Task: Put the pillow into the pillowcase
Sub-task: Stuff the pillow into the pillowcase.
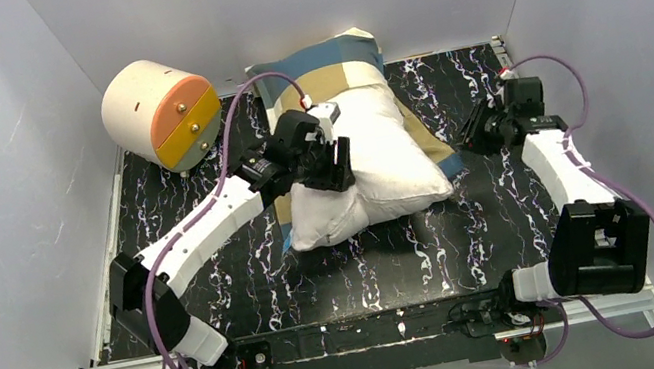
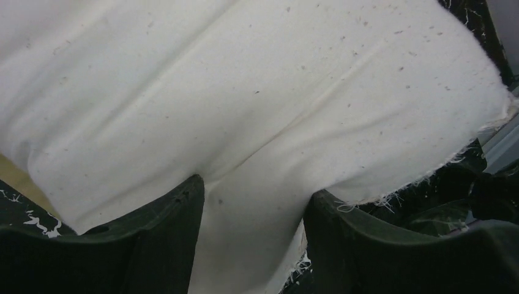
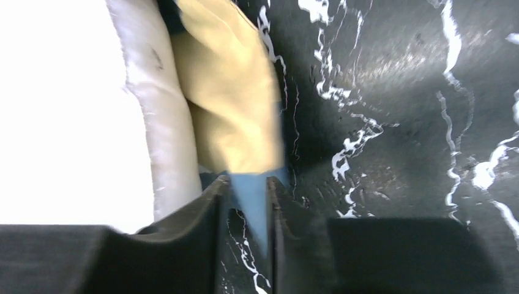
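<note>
The white pillow (image 1: 378, 150) lies on top of the blue, tan and cream pillowcase (image 1: 331, 60) at the back middle of the table. My left gripper (image 1: 337, 164) is at the pillow's left side. In the left wrist view its jaws stand apart, and the pillow (image 2: 245, 92) bulges loosely between them at the left gripper (image 2: 254, 196). My right gripper (image 1: 476, 133) is raised well above the table at the pillowcase's right edge. In the right wrist view the pillowcase's (image 3: 226, 110) blue corner hangs slack between the parted jaws of the right gripper (image 3: 245, 184), with table showing beside it. The pillow (image 3: 61, 110) fills the left.
A cream-and-orange cylinder (image 1: 161, 115) stands at the back left corner. The black marbled table (image 1: 358, 270) is walled in by white panels on three sides. Purple cables loop over both arms.
</note>
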